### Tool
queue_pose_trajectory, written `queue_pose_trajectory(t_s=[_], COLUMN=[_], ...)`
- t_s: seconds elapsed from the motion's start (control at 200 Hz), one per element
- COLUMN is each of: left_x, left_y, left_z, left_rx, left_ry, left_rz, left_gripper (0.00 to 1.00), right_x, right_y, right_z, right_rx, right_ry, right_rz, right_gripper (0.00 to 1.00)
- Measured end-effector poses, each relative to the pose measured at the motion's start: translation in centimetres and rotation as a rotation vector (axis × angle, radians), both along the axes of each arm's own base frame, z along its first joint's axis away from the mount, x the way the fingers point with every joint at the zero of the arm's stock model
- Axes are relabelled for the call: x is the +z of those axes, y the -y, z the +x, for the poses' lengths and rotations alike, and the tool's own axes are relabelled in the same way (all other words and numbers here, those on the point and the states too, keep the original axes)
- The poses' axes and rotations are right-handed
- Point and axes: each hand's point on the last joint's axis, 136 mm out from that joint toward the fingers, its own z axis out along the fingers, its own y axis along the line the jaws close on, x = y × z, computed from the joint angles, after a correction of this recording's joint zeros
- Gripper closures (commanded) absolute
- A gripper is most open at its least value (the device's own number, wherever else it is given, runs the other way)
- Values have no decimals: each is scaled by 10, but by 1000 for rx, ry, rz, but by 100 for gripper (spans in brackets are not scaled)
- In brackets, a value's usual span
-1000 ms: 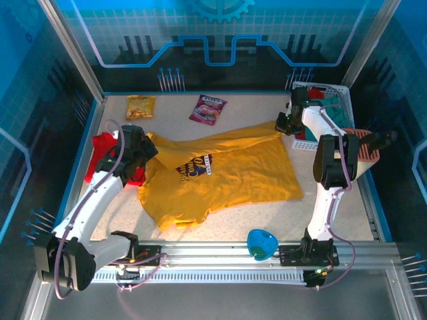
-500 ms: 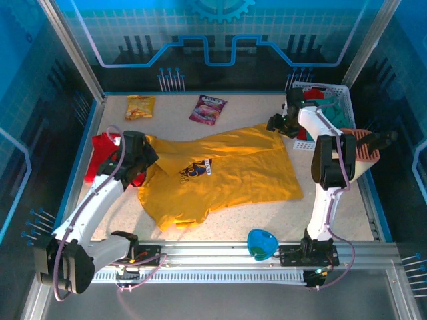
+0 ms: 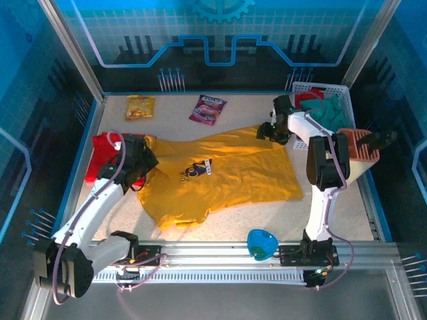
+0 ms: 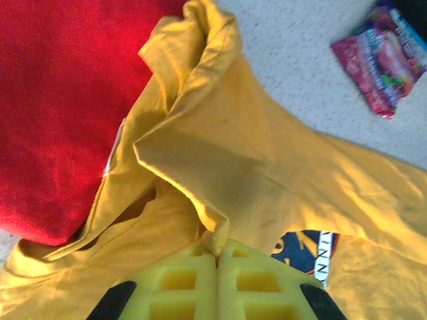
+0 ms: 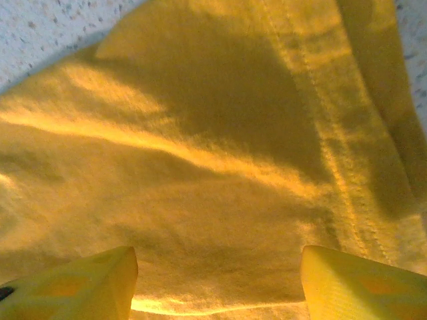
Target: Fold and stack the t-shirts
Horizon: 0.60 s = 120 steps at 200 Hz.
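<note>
Right gripper (image 3: 270, 131) slid left off the white basket (image 3: 343, 90) and popped its jaws wide. It's now over the upper right corner of the yellow t-shirt (image 3: 227, 173), holding nothing. The basket, upper right, has teal cloth (image 3: 331, 112) and something red in it. The red t-shirt (image 3: 100, 148) is bunched at the left edge with the yellow one's shoulder lapping onto it, and the left gripper (image 4: 217, 250) is pinched tight on that yellow fold. The yellow shirt sprawls wrinkled mid-table, dark print up. Along the back edge sit a yellow snack packet (image 3: 139, 107) and a purple snack packet (image 3: 207, 109). The table (image 3: 353, 213) is bare lower right.
</note>
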Motion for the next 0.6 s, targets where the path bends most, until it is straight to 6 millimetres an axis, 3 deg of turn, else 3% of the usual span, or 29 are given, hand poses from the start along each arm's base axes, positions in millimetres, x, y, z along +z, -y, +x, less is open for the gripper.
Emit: queue_pose_trajectory(t_s=[0.045, 0.155, 0.255, 0.45, 0.515, 0.6], left_x=[-7, -27, -44, -54, -46, -35], left_y=[-1, -5, -11, -17, -7, 21], left_z=[-4, -16, -28, -34, -24, -5], left_rx=[1, 17, 36, 13, -46, -165], left_ry=[-17, -67, -127, -239, -255, -237], left_rz=[3, 15, 43, 137, 183, 228], left_gripper=[99, 63, 52, 55, 59, 69], right_x=[-2, 0, 10, 37, 47, 57], right_y=[-1, -5, -8, -18, -20, -20], right_z=[-3, -9, -14, -22, -27, -36], right_rx=[3, 13, 22, 46, 52, 57], right_ry=[-6, -3, 16, 74, 92, 112], right_rz=[-1, -3, 1, 9, 13, 17], right_gripper=[33, 33, 33, 33, 32, 32])
